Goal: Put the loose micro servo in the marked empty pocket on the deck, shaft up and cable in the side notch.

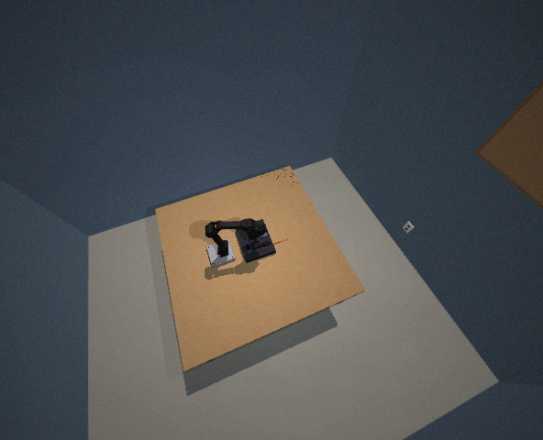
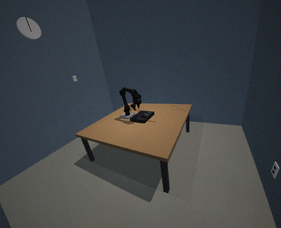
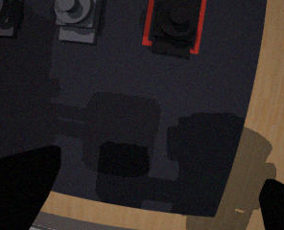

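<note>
The black micro servo (image 3: 175, 29) stands inside the red pocket outline (image 3: 148, 32) at the top of the wrist view, its round shaft side facing up. Whether its ears lie fully flat is too dark to tell. Its orange cable (image 1: 281, 241) (image 2: 151, 120) runs out over the deck's edge; the side notch is out of the wrist view. The dark deck (image 1: 259, 256) (image 2: 138, 120) (image 3: 118, 72) lies on the table. My gripper (image 2: 136, 108) (image 3: 165, 176) is open and empty, raised above the deck and clear of the servo.
Grey servos (image 3: 77, 34) (image 3: 3, 31) sit on the deck left of the marked pocket in the wrist view. The arm's white base (image 1: 214, 257) (image 2: 123, 116) stands beside the deck. Small dark specks (image 1: 281, 174) (image 2: 180, 108) show near a far table corner.
</note>
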